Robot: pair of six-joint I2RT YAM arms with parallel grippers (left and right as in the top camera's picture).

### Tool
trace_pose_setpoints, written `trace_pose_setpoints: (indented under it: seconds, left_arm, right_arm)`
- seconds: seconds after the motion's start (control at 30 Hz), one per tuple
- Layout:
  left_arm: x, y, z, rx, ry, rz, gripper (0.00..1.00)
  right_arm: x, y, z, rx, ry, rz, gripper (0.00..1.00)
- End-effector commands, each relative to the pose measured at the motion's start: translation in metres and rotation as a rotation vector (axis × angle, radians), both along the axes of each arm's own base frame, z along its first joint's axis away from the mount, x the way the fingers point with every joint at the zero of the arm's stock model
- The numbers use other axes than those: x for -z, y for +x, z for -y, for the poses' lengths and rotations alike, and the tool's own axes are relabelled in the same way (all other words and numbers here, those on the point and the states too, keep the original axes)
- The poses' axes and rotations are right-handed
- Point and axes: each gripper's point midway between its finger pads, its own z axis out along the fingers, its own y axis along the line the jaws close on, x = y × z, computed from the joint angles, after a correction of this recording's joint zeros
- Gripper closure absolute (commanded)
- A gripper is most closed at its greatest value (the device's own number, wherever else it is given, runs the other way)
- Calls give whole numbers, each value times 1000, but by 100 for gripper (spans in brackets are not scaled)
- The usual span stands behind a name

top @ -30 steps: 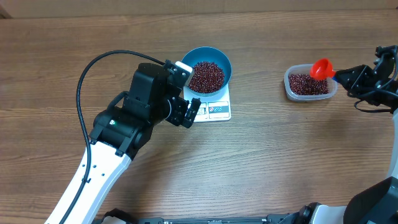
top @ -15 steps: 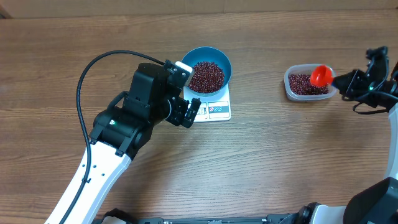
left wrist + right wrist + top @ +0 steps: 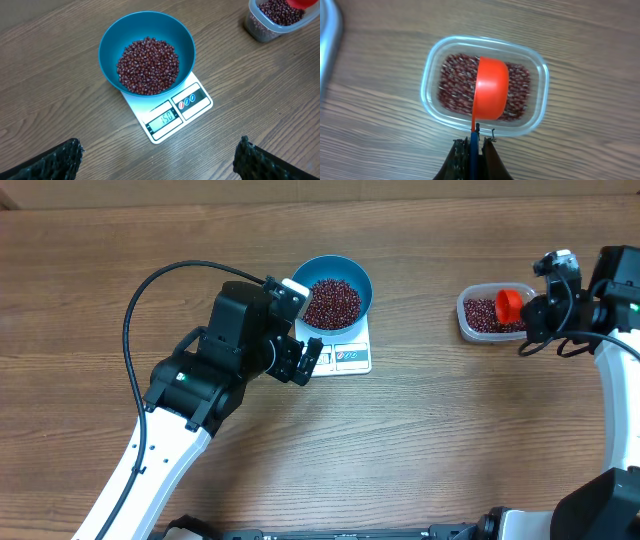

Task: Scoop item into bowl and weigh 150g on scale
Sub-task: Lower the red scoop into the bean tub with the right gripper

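At frame center, left fingers [image 3: 306,362] spread beside the scale [image 3: 192,100], which carries the bowl [image 3: 111,45] of beans [image 3: 147,65]. At upper right, right fingers [image 3: 475,156] pinch the red scoop [image 3: 491,89] over the tub [image 3: 431,67].

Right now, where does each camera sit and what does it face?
Overhead: above the table, looking straight down; both arms show.
Left wrist: on the left arm, facing the blue bowl on the scale; open left gripper at the bottom corners.
Right wrist: above the clear tub; right gripper shut on the red scoop.
Shared: all three show the tub.
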Motion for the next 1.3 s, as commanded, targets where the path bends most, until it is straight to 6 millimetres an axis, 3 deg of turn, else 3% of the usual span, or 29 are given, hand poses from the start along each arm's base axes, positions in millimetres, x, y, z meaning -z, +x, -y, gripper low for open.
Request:
trace_pose_setpoints:
  seconds: [0.0, 0.2, 0.37, 0.67, 0.8, 1.0, 1.27]
  left_arm:
    - [4, 0, 0, 12, 10, -6, 0]
    - [4, 0, 0, 12, 10, -6, 0]
    - [4, 0, 0, 12, 10, -6, 0]
    - [4, 0, 0, 12, 10, -6, 0]
    - [4, 0, 0, 12, 10, -6, 0]
    - [4, 0, 0, 12, 10, -6, 0]
    - [4, 0, 0, 12, 10, -6, 0]
  right_arm:
    - [-8, 3, 11, -78, -222, -1, 97]
    - [-10, 8, -3, -159, -365, -14, 96]
    - [-14, 16, -20, -166, -352, 24, 96]
    - [-16, 20, -24, -155, -326, 44, 96]
    - [-16, 23, -35, 25, -119, 63, 96]
    - [2, 19, -37, 514, 271, -43, 96]
    - [26, 29, -28, 684, 350, -87, 96]
